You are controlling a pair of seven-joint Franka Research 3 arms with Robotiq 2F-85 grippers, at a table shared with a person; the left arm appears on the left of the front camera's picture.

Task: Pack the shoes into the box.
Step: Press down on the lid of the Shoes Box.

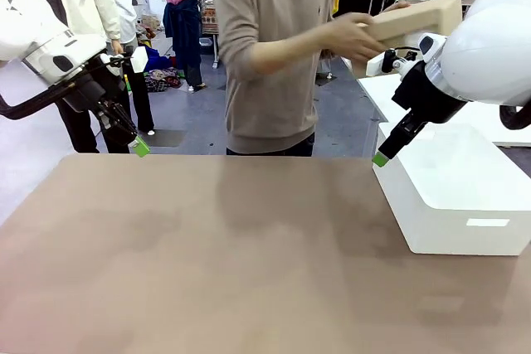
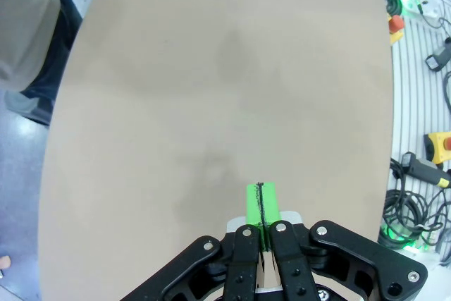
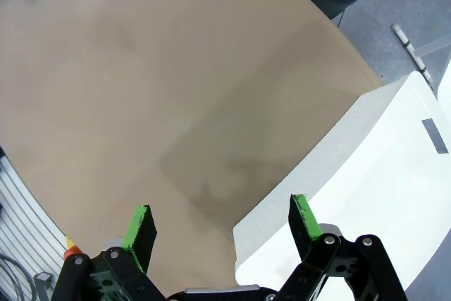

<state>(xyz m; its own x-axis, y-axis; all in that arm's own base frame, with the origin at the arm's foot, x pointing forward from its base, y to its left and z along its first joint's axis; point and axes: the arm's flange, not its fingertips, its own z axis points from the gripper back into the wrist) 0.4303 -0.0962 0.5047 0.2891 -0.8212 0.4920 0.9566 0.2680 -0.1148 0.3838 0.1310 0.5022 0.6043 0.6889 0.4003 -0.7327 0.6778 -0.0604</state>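
1. We find the left gripper (image 2: 262, 218) raised above the brown table (image 1: 207, 254) at its far left, green pads pressed together, holding nothing.
2. We find the right gripper (image 3: 220, 222) with fingers spread wide and nothing between them, poised over the table edge of the white block (image 1: 452, 196).
3. The box (image 1: 415, 21), tan cardboard, is held in the air by the person's hand (image 1: 353, 37) at the far right, above the right arm.
4. We cannot tell what the box contains.
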